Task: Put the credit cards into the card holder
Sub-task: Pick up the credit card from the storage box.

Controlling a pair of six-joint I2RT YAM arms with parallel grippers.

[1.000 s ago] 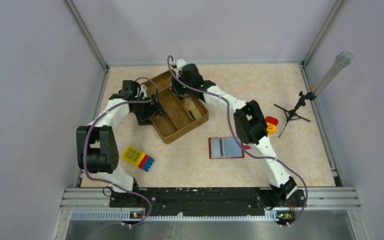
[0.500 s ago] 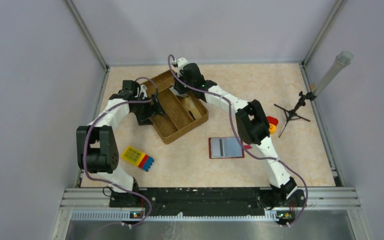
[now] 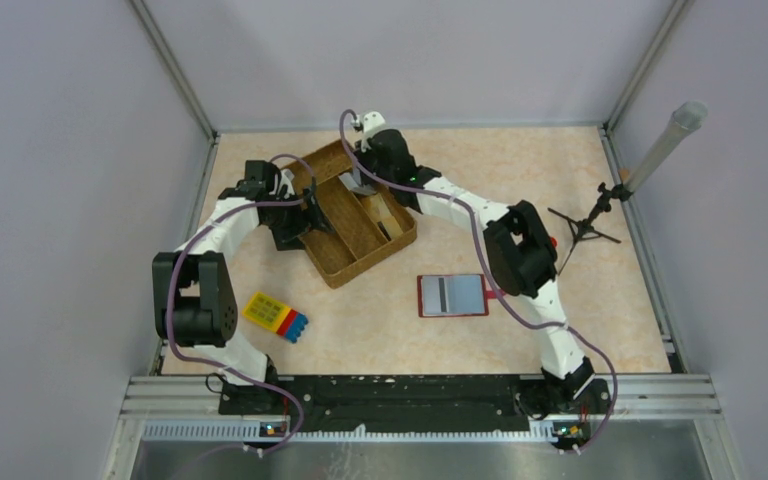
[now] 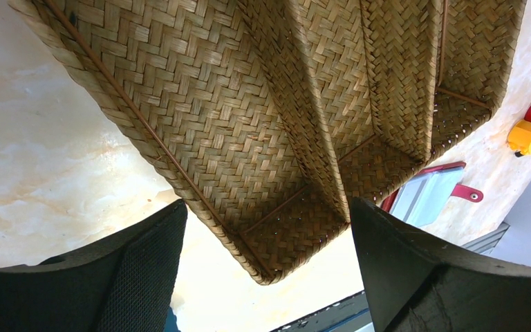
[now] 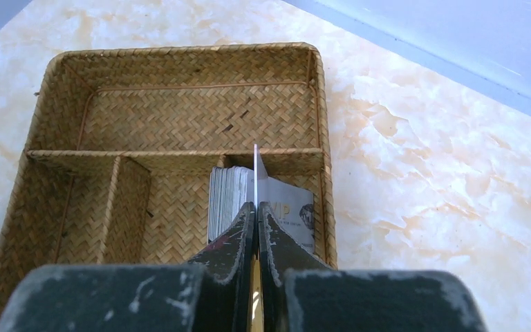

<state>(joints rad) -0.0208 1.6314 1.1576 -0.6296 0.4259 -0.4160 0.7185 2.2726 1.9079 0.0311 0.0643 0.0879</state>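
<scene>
The card holder is a woven basket (image 3: pixel 341 272) with several compartments, at the back left of the table. My right gripper (image 3: pixel 363 183) hangs over its far side, shut on a thin credit card (image 5: pixel 256 169) held edge-on above a compartment. A stack of cards (image 5: pixel 227 199) and a grey "VIP" card (image 5: pixel 292 211) stand in that compartment under the right gripper (image 5: pixel 256 209). My left gripper (image 3: pixel 312 214) is open at the basket's left side. In the left wrist view the left gripper (image 4: pixel 266 205) has its fingers either side of the basket's corner (image 4: pixel 263 266), not touching it.
A red-framed grey-blue flat case (image 3: pixel 452 295) lies in front of the basket and also shows in the left wrist view (image 4: pixel 425 197). A yellow-red-blue toy block (image 3: pixel 276 316) lies front left. A small black tripod (image 3: pixel 585 226) with a grey tube (image 3: pixel 666 140) stands at the right.
My right arm has shifted: its elbow swung right and the wrist moved a little toward the back, with the card still gripped. The left arm has not moved.
</scene>
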